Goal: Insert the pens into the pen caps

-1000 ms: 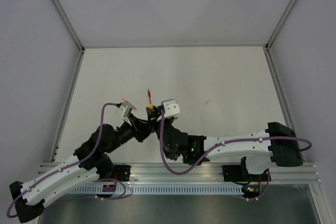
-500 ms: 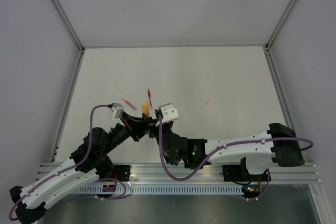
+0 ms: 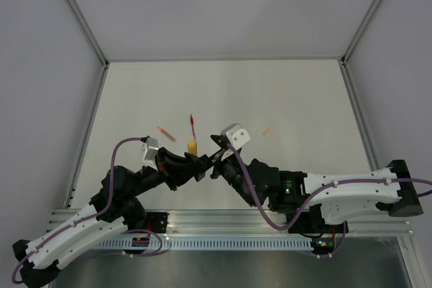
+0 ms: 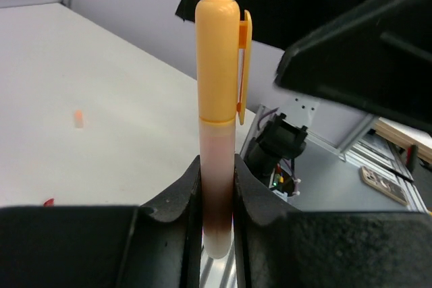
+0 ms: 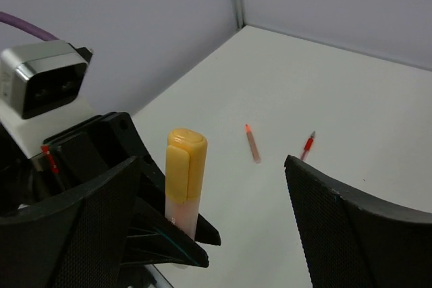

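My left gripper (image 4: 217, 173) is shut on the pale pink barrel of a thick pen (image 4: 217, 166), held upright with a yellow-orange clip cap (image 4: 219, 59) seated on its top. In the top view this capped pen (image 3: 192, 146) stands just ahead of the left gripper (image 3: 192, 158). My right gripper (image 5: 210, 160) is open, its fingers (image 5: 101, 200) spread wide on either side of the capped pen (image 5: 184, 173) without touching it. On the table beyond lie a thin salmon pen (image 3: 166, 133) (image 5: 252, 145) and a thin dark red pen (image 3: 192, 123) (image 5: 308, 145).
A tiny orange pen cap (image 3: 266, 131) (image 4: 79, 119) lies alone on the white table (image 3: 283, 92) to the right. Both arms cross close together near the table's front edge. Metal frame rails (image 3: 88, 133) run along the table's sides.
The right gripper has opened wide, let go of the cap end and drawn back to the right. The left gripper keeps the capped pen and has shifted slightly nearer.
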Motion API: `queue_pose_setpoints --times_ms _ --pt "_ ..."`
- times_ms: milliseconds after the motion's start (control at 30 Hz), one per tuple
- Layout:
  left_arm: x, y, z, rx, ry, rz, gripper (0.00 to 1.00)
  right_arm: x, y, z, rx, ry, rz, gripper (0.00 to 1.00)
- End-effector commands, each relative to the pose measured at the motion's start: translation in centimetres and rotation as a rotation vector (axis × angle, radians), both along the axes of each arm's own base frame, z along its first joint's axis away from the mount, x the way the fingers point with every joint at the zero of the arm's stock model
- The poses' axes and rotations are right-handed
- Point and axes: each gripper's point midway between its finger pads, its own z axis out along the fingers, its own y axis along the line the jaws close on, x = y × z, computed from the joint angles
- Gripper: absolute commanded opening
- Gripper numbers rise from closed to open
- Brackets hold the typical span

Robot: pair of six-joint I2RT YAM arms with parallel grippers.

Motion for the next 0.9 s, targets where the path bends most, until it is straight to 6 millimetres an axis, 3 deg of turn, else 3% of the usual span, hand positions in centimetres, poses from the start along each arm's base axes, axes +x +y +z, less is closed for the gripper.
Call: queue_pose_setpoints --times_ms 0,100,200,233,533,867 --pt "-2.5 -0.8 1.8 -0.035 -0.127 -0.145 0.02 -2.1 -1.3 1.9 0.032 -0.005 0.162 0.93" --pt "-4.4 -1.5 1.9 -0.029 -0.161 -0.268 0.02 -3.1 -3.2 4.4 0.073 -0.037 0.247 0.93" --pt "-4.8 -2.0 1.5 -0.018 -0.154 -0.309 0.02 -3.9 -3.9 5.4 0.061 -0.055 0.318 0.91" --pt "-5.2 -2.1 1.6 -0.02 -0.161 -0.333 0.02 -4.4 -4.1 6.6 0.075 -0.056 0.35 0.91" --pt "-6.4 -2.2 1.6 -0.035 -0.183 -0.404 0.02 -6.0 -2.3 4.6 0.016 0.003 0.472 0.68" --pt "-6.7 -2.2 1.6 -0.033 -0.185 -0.428 0.02 -6.5 0.4 3.8 0.069 0.017 0.519 0.59"
